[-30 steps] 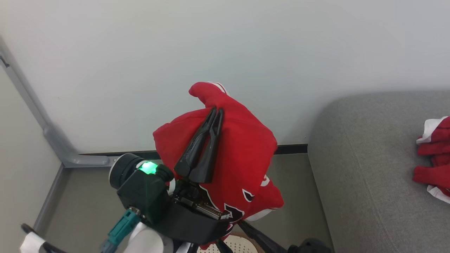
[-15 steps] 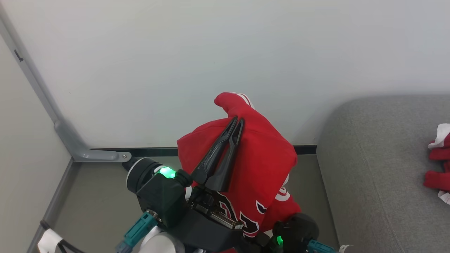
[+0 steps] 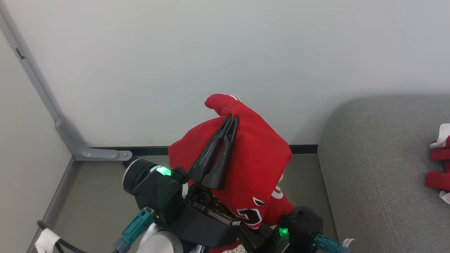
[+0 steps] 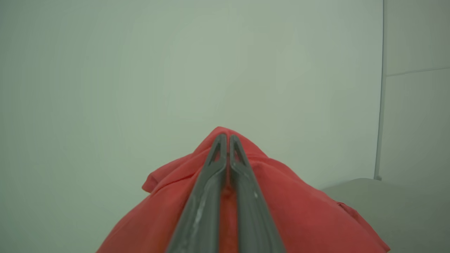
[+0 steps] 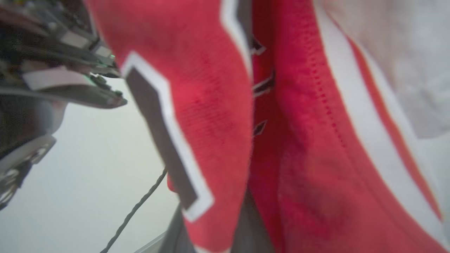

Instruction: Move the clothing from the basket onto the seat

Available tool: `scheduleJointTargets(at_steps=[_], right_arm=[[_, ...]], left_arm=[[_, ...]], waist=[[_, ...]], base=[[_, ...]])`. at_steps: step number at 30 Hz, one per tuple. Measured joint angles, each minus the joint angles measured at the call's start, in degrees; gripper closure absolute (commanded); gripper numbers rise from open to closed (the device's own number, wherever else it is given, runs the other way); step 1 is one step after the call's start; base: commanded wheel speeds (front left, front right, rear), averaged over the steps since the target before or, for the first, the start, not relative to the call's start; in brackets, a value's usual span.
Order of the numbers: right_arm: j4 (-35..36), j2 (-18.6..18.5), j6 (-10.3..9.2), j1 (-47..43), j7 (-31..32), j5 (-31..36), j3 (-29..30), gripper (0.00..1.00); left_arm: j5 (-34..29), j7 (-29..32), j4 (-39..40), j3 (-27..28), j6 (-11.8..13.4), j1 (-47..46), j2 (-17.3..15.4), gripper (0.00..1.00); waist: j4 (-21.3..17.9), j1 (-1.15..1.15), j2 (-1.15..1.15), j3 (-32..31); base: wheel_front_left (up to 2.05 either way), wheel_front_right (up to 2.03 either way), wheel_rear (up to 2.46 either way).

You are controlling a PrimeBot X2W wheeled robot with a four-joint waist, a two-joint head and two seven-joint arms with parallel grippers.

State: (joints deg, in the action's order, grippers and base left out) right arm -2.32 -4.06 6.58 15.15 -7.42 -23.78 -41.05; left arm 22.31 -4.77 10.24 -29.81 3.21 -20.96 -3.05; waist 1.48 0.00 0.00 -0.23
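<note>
My left gripper [image 3: 231, 117] is raised in front of the wall, shut on the top fold of a red garment of the clothing [image 3: 256, 158], which drapes down over its fingers. The left wrist view shows the same gripper [image 4: 225, 135] pinching the red clothing [image 4: 299, 211]. My right wrist [image 3: 302, 221] sits under the garment's hanging end. In the right wrist view my right gripper [image 5: 246, 225] is buried in the red and white clothing [image 5: 211, 116] and shut on it. More red clothing [image 3: 437, 165] lies on the grey seat [image 3: 372, 158]. A sliver of the basket [image 3: 238, 248] peeks out at the bottom edge.
A pale wall stands close behind the lifted garment, with a dark baseboard [image 3: 151, 151] and a grey metal bracket [image 3: 88, 153] in the corner at left. Grey floor [image 3: 91, 203] lies between the wall, the corner and the seat's rounded end.
The camera shifted early on. My right wrist rose into view at the lower right and its gripper closed on the garment's lower part. The left gripper keeps its grip and stayed about where it was.
</note>
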Motion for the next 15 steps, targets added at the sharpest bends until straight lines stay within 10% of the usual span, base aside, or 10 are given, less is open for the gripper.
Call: scheduleJointTargets(at_steps=[2,4,5,15], right_arm=[[-0.1,0.0,-0.01,0.5,-0.5,0.0,0.8,1.0],[-0.2,0.0,-0.01,1.1,-0.9,0.0,1.8,1.0],[-0.2,-0.2,-0.02,1.5,-1.1,0.0,2.6,1.0],[-1.7,-3.2,-0.69,2.9,-2.2,0.0,7.0,1.0]], left_arm=[[0.0,0.4,0.0,0.1,0.4,0.1,0.0,0.93],[0.0,0.4,0.1,0.2,0.4,0.1,0.0,0.5],[0.0,0.6,0.8,0.3,0.8,0.4,0.0,0.0],[-0.3,1.4,1.5,0.3,0.9,0.7,-0.8,0.0]], waist=[[-0.1,0.0,0.0,0.0],[-0.3,0.0,0.0,0.1],[-0.5,0.0,0.0,0.3],[-1.0,0.0,0.0,1.0]], base=[[0.0,0.0,0.0],[0.0,0.0,0.0],[0.0,0.0,0.0],[0.0,0.0,0.0]])
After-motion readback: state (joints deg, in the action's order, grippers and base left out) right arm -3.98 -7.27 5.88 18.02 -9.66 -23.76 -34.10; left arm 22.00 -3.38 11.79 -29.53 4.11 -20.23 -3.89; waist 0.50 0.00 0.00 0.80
